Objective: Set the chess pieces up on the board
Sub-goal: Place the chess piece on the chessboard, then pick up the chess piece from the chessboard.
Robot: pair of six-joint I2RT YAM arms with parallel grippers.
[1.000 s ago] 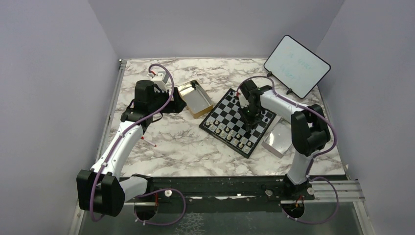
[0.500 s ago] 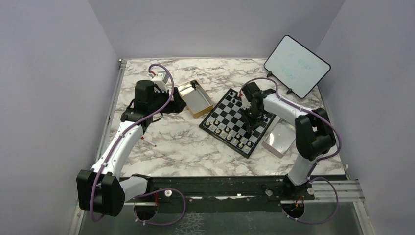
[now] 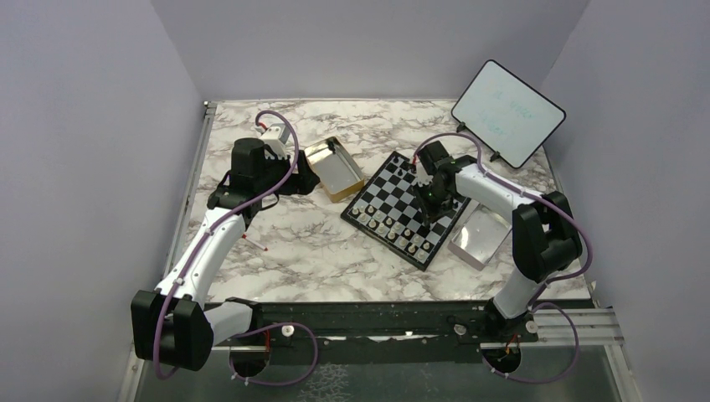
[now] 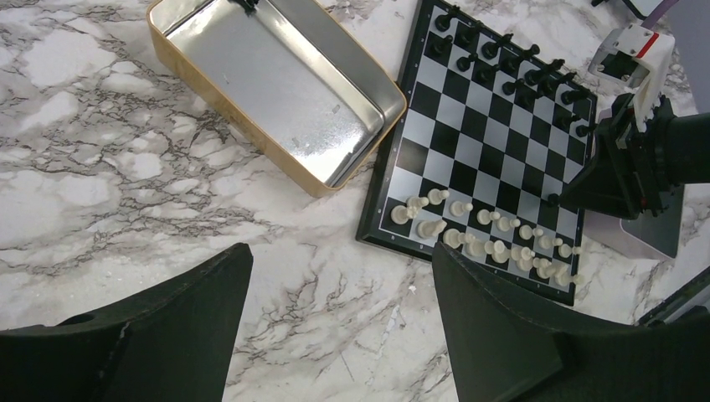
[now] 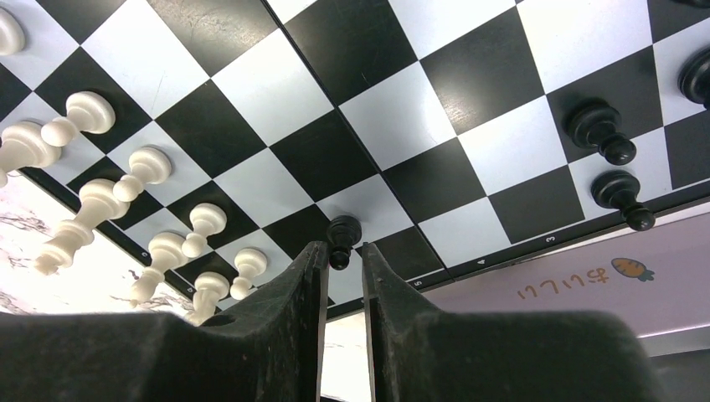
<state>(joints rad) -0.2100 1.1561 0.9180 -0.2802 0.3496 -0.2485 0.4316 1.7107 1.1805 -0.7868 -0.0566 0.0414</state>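
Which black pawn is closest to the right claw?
The lone black pawn between the right gripper's tips, by the board edge; other black pieces stand farther off.

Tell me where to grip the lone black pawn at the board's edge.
Pinch the pawn by its round head, coming straight down from above: it stands upright and is narrowest near the top, with free squares on both sides.

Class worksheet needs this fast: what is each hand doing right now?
Left hand: open, empty.
Right hand: nearly closed, black pawn at its tips; grip cannot be told.
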